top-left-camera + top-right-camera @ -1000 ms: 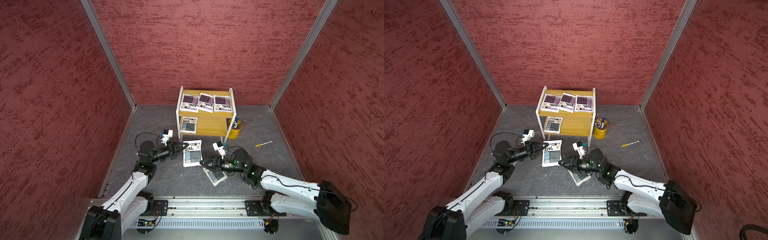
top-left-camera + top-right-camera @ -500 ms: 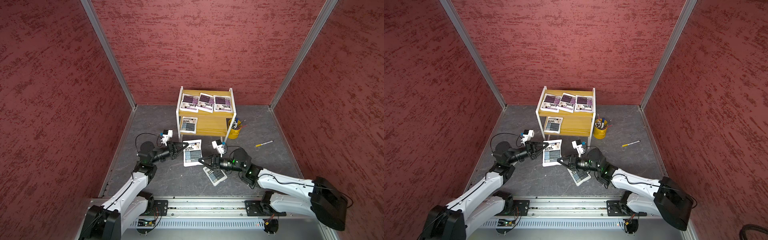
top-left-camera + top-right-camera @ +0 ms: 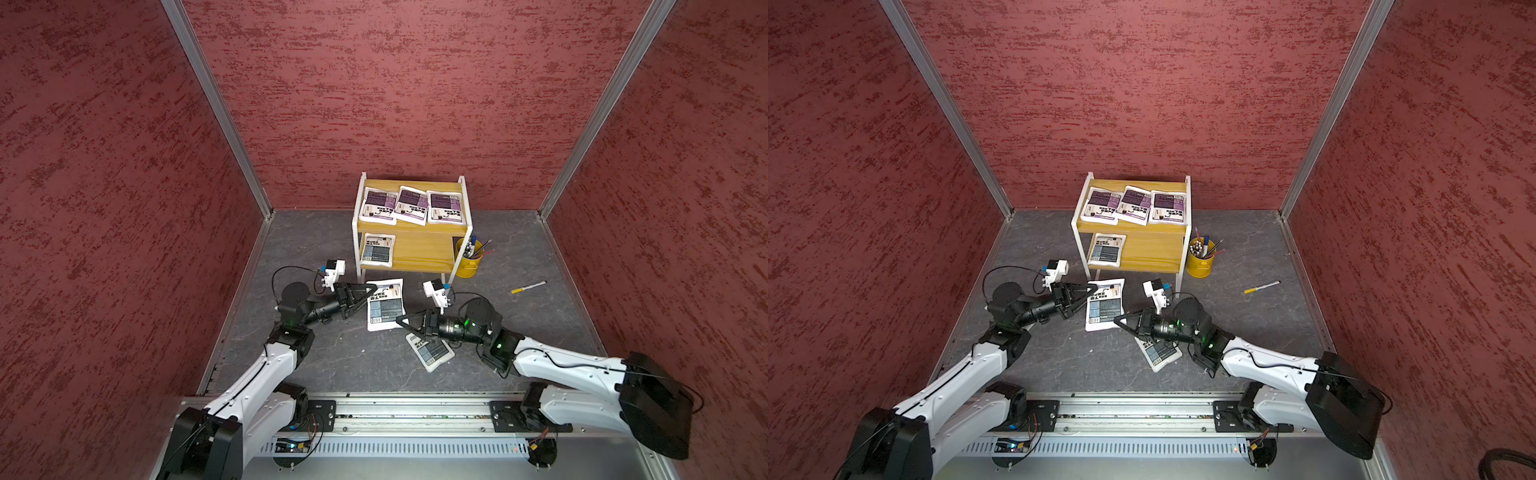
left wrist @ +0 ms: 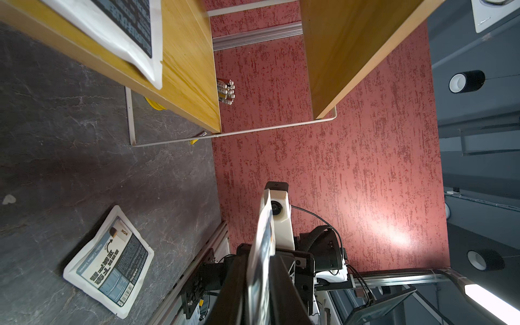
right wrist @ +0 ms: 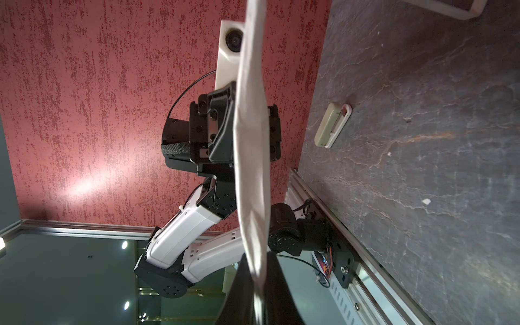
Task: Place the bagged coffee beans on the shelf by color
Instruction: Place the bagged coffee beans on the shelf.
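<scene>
Grip: right end effector (image 3: 400, 320) has its jaws closed down on the 5 o'clock corner of the grey-blue pouch (image 3: 385, 305). In the right wrist view its black fingers (image 5: 281, 301) pinch the white film edge-on. The left end effector (image 3: 372, 286) flanks the same pouch at its 11 o'clock corner. The left wrist view shows a finger (image 4: 230, 295) on each side of the film, but whether they press it or stand just off it cannot be told. The pouch hangs between the two end effectors, clear of the tabletop (image 3: 353, 365), at 6 o'clock of the shelf (image 3: 424, 251), printed face up in both top views. Material: thin soft white film, a flat rectangle with sealed margins, black print and a grey-blue block; it buckles slightly along its length in the right wrist view. A second grey-blue pouch (image 3: 432, 353) lies flat and askew on the tabletop at 5 o'clock of the held one, partly hidden by the right arm. A third grey-blue pouch (image 3: 377, 249) lies on the shelf's lower board, at its 9 o'clock end. Three purple-labelled pouches (image 3: 411, 204) sit side by side on the top board, edges touching or overlapping. Shelf: yellowish wood-grain boards and thin white frame legs, standing at 12 o'clock of the tabletop near the rough red back wall. Tabletop: dark grey, matt, veined like slate. A yellow cylindrical pen cup (image 3: 468, 266) stands just beside the shelf at its 3 o'clock. A yellow-capped marker (image 3: 528, 287) lies apart at the cup's 4 o'clock.
</scene>
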Tool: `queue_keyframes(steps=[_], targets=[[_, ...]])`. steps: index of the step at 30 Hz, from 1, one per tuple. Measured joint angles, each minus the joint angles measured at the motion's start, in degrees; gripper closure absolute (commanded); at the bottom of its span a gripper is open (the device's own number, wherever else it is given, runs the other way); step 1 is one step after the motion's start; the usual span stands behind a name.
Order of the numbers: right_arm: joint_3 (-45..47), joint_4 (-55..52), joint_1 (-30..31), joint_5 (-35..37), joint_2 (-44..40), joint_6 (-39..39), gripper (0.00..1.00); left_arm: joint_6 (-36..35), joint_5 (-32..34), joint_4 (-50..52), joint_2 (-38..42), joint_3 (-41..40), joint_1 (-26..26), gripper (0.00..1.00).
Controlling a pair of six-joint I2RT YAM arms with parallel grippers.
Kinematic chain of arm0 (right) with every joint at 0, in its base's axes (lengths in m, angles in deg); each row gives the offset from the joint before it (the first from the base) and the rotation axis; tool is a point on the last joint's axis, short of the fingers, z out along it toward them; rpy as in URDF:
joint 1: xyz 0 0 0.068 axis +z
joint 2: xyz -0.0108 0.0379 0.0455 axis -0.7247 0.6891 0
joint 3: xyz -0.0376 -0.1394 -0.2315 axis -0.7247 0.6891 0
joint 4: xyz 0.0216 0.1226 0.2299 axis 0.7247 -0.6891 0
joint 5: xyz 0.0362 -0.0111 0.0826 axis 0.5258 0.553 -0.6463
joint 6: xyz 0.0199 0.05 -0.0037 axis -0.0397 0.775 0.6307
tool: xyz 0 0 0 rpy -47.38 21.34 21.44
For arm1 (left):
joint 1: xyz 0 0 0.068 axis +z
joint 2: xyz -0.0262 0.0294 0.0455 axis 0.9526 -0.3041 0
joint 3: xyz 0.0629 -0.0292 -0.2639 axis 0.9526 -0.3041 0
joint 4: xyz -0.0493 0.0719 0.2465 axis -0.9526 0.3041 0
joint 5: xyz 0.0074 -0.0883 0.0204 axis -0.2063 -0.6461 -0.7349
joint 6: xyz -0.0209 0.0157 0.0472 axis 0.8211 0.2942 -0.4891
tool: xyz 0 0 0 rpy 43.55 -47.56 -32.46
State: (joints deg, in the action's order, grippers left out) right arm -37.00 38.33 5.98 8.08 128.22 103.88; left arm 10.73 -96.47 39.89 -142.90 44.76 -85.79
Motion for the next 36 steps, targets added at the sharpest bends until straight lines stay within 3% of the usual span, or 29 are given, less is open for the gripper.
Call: queue_keyframes(steps=[5, 10, 18, 27, 36], targets=[[0.0, -2.3, 0.0, 2.0, -2.6, -0.8, 0.94, -0.7, -0.6, 1.8, 0.0, -0.2, 1.3, 0.40], [-0.8, -10.3, 0.0, 4.6, -7.6, -4.0, 0.95, -2.3, -1.8, 6.3, 1.6, -0.2, 4.2, 0.30], [-7.1, -24.8, -3.4, 8.7, -12.2, -9.3, 0.95, -5.5, -3.3, 16.2, 7.6, -0.2, 7.9, 0.28], [-12.2, -32.2, -9.0, 10.8, -8.0, -11.4, 0.95, -7.2, -4.0, 22.4, 10.0, -1.6, 8.1, 0.26], [-17.9, -33.0, -14.3, 9.4, -0.7, -12.4, 0.95, -19.0, -0.7, 41.8, 11.8, 3.1, 3.6, 0.23]])
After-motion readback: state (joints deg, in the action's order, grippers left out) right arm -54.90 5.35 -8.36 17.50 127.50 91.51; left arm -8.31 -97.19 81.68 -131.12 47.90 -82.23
